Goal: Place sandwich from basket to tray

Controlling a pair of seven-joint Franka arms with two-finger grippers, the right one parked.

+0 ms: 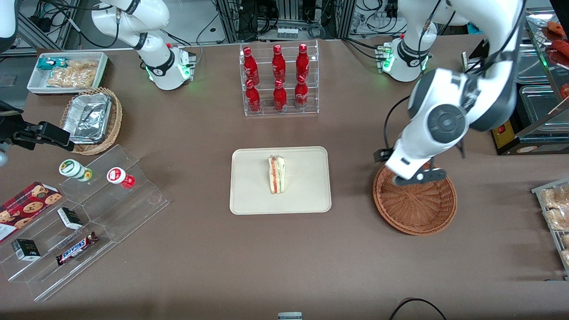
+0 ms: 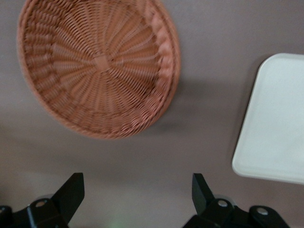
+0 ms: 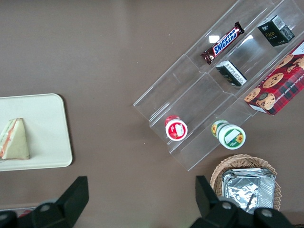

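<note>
One small triangular white-bread sandwich (image 1: 276,174) with red and green filling lies near the middle of the flat cream-beige rectangular tray (image 1: 249,200), filling edge facing up, nothing touching it. The round reddish-brown woven wicker basket (image 1: 418,213) sits at about 3 o'clock from the tray, toward the working arm's end of the brown table (image 1: 200,266), apart from the tray, and holds nothing. The left arm's gripper (image 2: 137,192) hangs above the bare table between basket and tray, close to the basket's rim; in the front view the white arm (image 1: 440,120) covers only part of it. Its two black fingers (image 2: 71,192) are spread wide with nothing between them. At 12 o'clock from the tray stands a clear acrylic rack of red bottles (image 1: 279,80). At about 9 o'clock lies a clear stepped acrylic stand (image 1: 133,209) with two small round-lidded cups, a Snickers bar (image 1: 76,248) and small dark boxes. At about 10 o'clock sits a lighter tan wicker basket with foil containers (image 1: 91,118), and a white bin of snacks (image 1: 66,71) farther from the front camera.
</note>
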